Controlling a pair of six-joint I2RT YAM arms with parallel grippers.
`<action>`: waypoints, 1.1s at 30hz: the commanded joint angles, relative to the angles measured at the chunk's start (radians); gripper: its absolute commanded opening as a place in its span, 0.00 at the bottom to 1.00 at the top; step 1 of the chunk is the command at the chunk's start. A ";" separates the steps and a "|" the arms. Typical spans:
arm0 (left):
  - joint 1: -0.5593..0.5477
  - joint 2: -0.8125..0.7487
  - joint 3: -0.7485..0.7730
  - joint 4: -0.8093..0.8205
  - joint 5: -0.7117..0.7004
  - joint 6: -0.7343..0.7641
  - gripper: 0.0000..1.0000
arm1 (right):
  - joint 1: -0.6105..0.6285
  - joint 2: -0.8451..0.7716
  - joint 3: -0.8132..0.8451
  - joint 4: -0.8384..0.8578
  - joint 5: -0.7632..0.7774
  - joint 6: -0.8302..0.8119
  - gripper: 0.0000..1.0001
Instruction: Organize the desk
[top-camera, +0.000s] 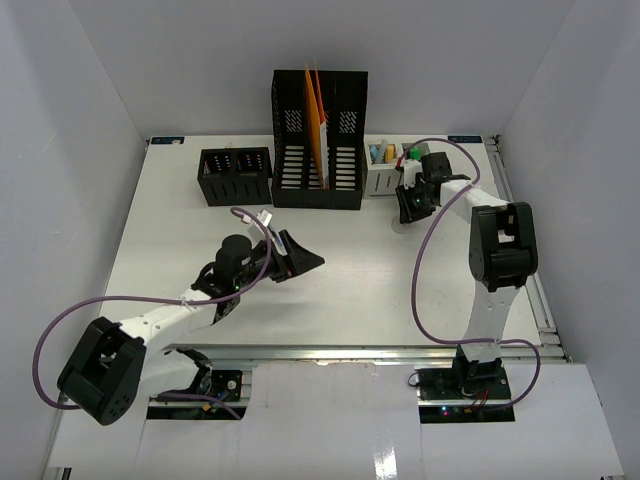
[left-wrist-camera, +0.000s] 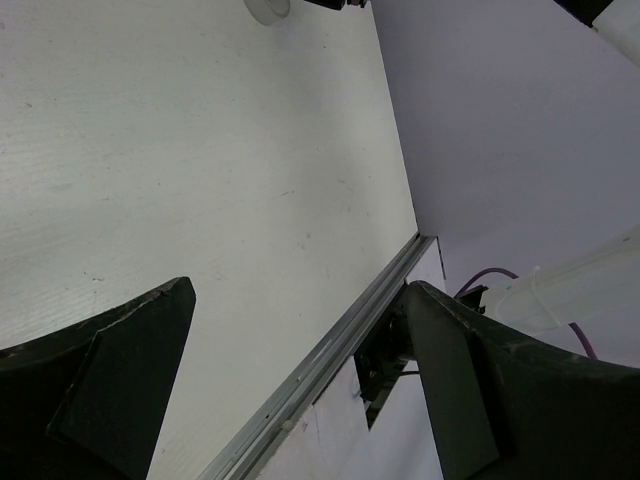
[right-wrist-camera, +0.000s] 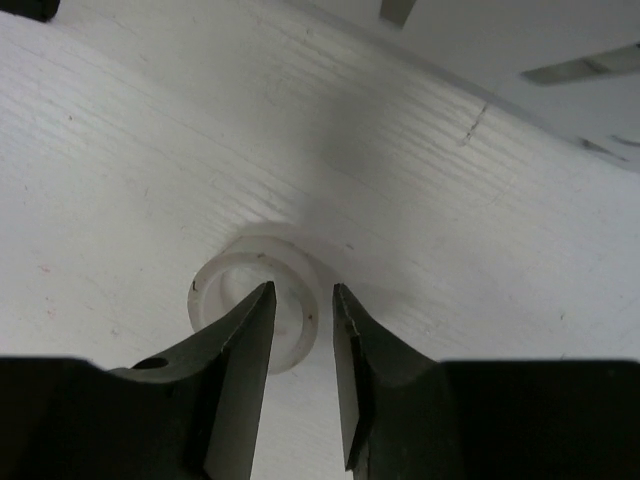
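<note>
My left arm (top-camera: 160, 320) & right arm (top-camera: 485, 305): white tube links w/ chunky black joint housings, each on a black base (top-camera: 465, 385) w/ small wires showing. A purple cable (top-camera: 425, 290) loops off each arm. Left gripper (left-wrist-camera: 300, 288) & right gripper (right-wrist-camera: 302, 287) have matte black wedge fingers (right-wrist-camera: 235, 380); one right finger has a small round hole.
</note>
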 joint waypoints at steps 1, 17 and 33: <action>0.003 0.021 0.035 0.066 0.021 -0.027 0.95 | -0.005 0.016 0.010 0.011 0.009 -0.014 0.31; -0.053 0.453 0.212 0.405 0.093 -0.230 0.76 | 0.015 -0.191 -0.154 0.019 -0.314 0.056 0.08; -0.179 0.717 0.490 0.201 -0.097 -0.239 0.70 | 0.047 -0.317 -0.263 0.080 -0.487 0.121 0.08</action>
